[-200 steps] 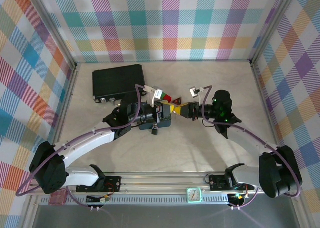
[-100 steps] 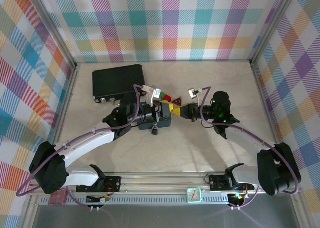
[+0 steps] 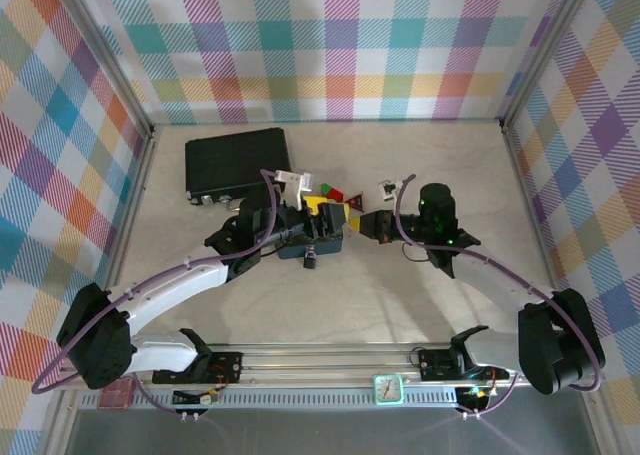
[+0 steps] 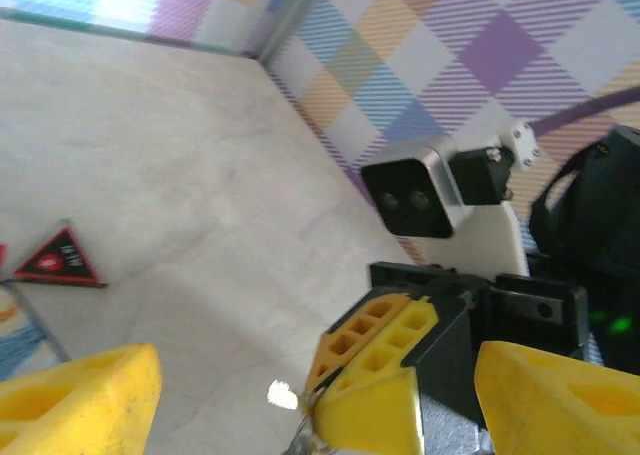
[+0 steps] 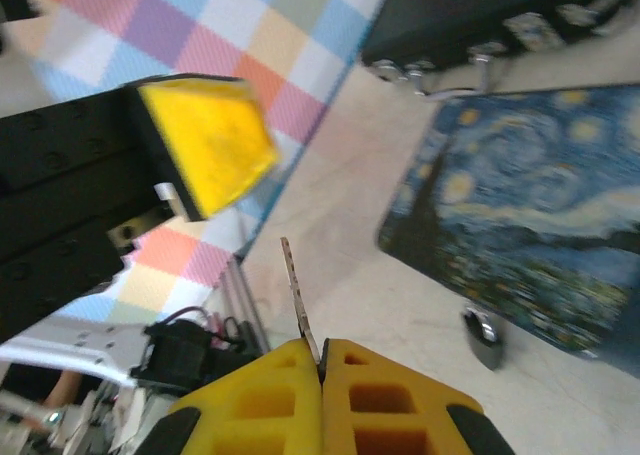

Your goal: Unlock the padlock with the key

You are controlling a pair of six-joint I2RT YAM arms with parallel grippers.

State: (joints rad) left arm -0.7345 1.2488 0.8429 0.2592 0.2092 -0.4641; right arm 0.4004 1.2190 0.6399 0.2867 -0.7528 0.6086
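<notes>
Firmly closed, the right gripper presses its yellow pads together on the key, whose thin blade sticks out from between them. Facing it, the left gripper has its fingers spread wide. Beyond, the padlock lies on the table at the near edge of the blue swirl-painted box, perhaps touching it; the view is too blurred to be sure.

The key's head hidden between the right hand's pads; padlock blurred; blue box cut off at the edge
</notes>
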